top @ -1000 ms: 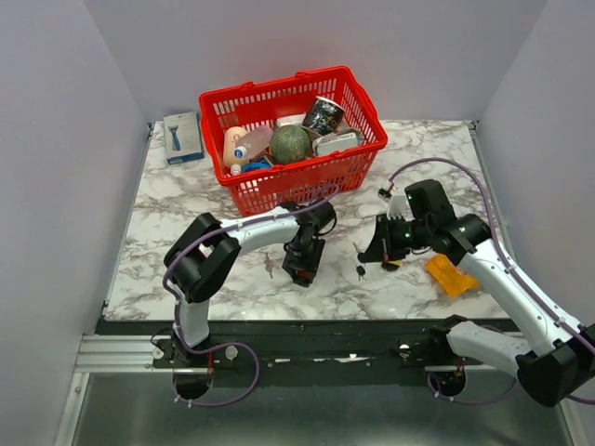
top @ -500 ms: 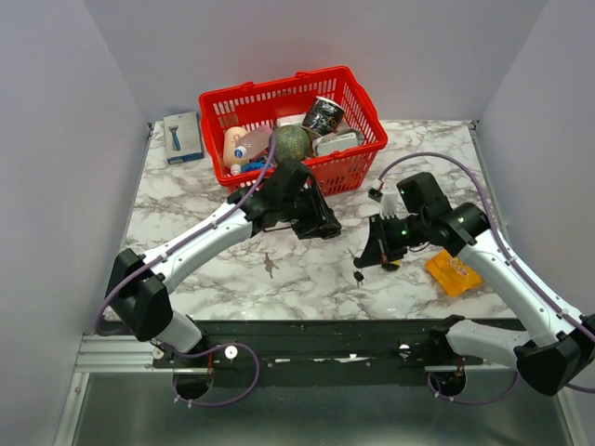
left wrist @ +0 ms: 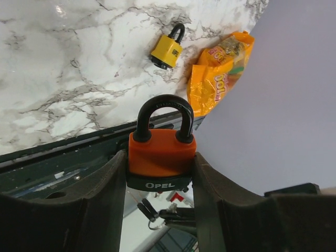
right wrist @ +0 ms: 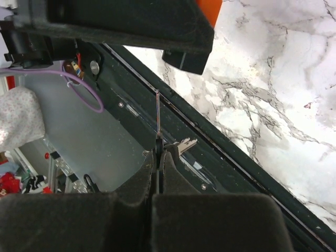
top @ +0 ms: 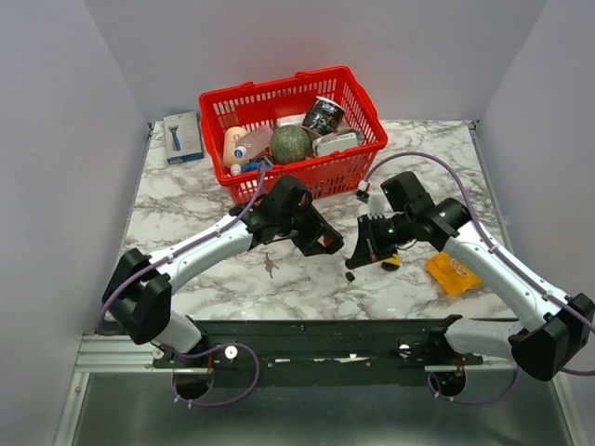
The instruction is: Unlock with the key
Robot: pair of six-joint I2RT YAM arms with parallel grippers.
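A red plastic shopping basket [top: 358, 163] packed with groceries is set at the far middle of the white marble-patterned tabletop [top: 186, 214]. A blue rectangular box [top: 183, 137] is placed just to its left. On the right side an orange crinkled snack packet [left wrist: 220, 68] is laid flat, and a small yellow padlock with a black shackle [left wrist: 167, 50] lies just beside it. A small dark object [top: 270, 267], too small to be identified, lies on the marble below the left arm.

The orange padlock with a black shackle and a black "OPEL" band [left wrist: 160, 152] is held off the table in front of the basket. It is clamped by its two sides between the dark fingers of the left gripper [left wrist: 160, 168], with the shackle pointed away from the wrist.

The right gripper [right wrist: 157, 160] is clenched, its pads pressed together on a thin silver key [right wrist: 157, 123] that is seen edge-on. The blade is directed up toward the black body of the left gripper, where a corner of the orange padlock is visible. A gap is seen between the key tip and that body. A second silver key [right wrist: 185, 144] sticks out beside the fingertips. From above, the two grippers are seen near each other between the arms, facing one another but apart.
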